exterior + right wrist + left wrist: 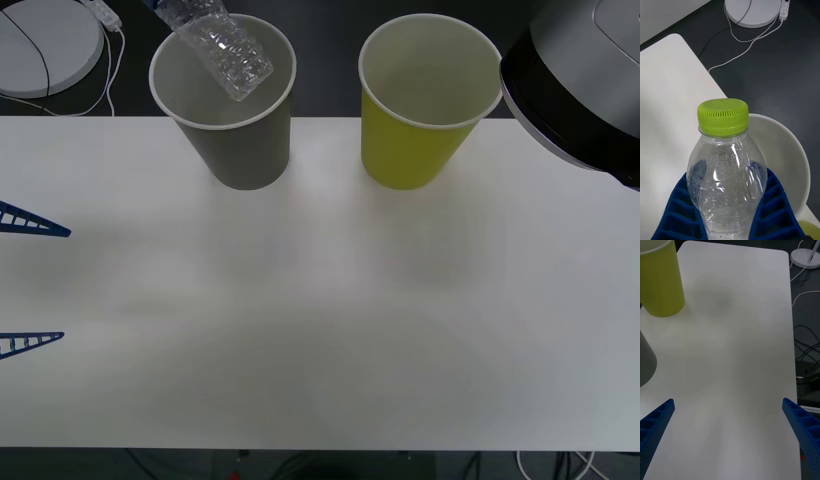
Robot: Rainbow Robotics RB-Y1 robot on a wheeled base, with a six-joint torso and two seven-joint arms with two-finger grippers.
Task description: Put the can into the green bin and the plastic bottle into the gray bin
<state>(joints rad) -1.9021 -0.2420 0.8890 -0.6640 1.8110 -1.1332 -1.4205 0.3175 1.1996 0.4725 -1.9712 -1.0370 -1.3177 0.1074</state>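
Two bins standing at twelve o'clock, we are holding the plastic bottle (222,48) clenched in our right end effector (730,213) over the gray bin (232,150), judging release comes next.

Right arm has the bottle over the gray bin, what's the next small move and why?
Probably open the right gripper and let go. Its blue fingers clamp the plastic bottle, whose base hangs tilted over the gray bin, inside its rim line, so it should drop in. The left gripper waits open over the table.
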